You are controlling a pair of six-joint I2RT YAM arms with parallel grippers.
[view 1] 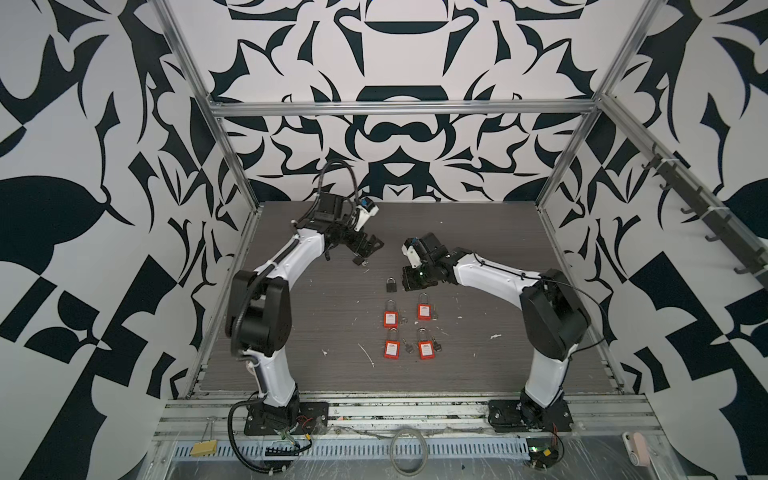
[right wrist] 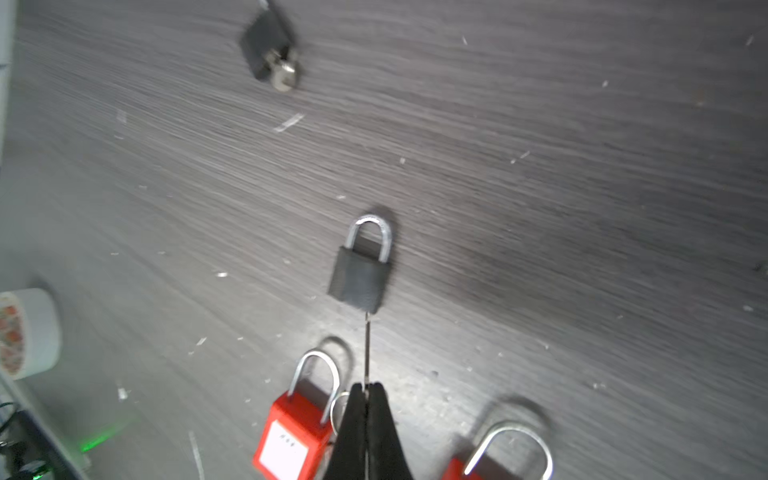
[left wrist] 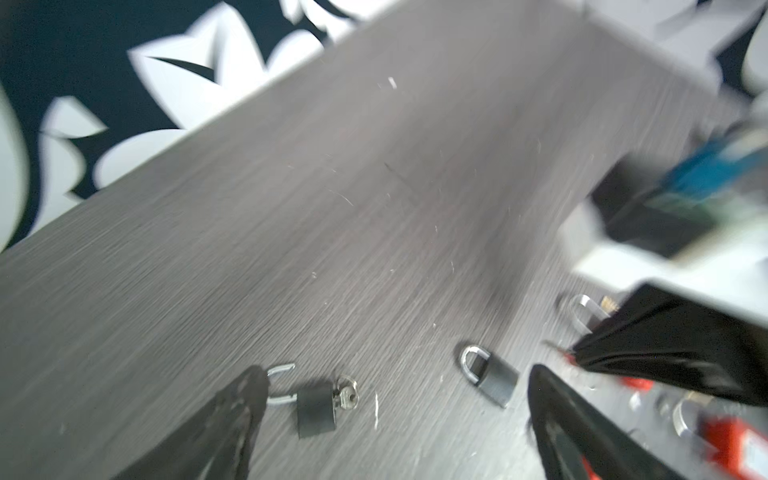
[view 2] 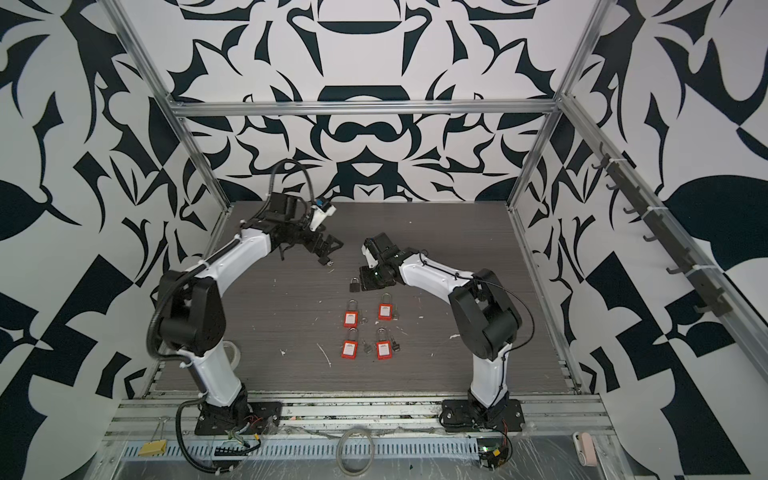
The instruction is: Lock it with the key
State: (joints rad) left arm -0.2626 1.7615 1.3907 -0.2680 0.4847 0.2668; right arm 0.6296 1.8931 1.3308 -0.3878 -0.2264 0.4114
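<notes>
Where bearings were given: the table (view 1: 478, 232) was read as a clock face in both top views, with twelve at the back wall.
Black padlocks: two were counted.
Open black padlock (left wrist: 316, 411): it was found on the table at eleven o'clock of the other, with one shackle leg seemingly lifted free.
Key (left wrist: 348, 395): one was seen seated in the base of the open black padlock.
Closed black padlock (view 1: 391, 285): it was found flat near the table's middle, with its shackle pointed toward twelve.
Red padlocks (view 1: 390, 318): four were counted, set two by two at six o'clock of the closed black padlock.
Key bunches (view 1: 403, 320): four were counted, one at three o'clock of each red padlock; single keys were too small to be counted.
White roll (right wrist: 30, 332): one was seen at eight o'clock near the table's edge; whether anything was held in it could not be told.
Left gripper (left wrist: 397, 374): its fingers were spread wide and nothing was gripped. The open black padlock's shackle was seen just beside one fingertip; contact could not be told.
Right gripper (right wrist: 366, 388): its fingers were pressed together. In both top views it was seen at three o'clock of the closed black padlock.
Thin dark line (right wrist: 367, 353): one was seen between the right gripper's tips and that padlock's base; what it was could not be told.
</notes>
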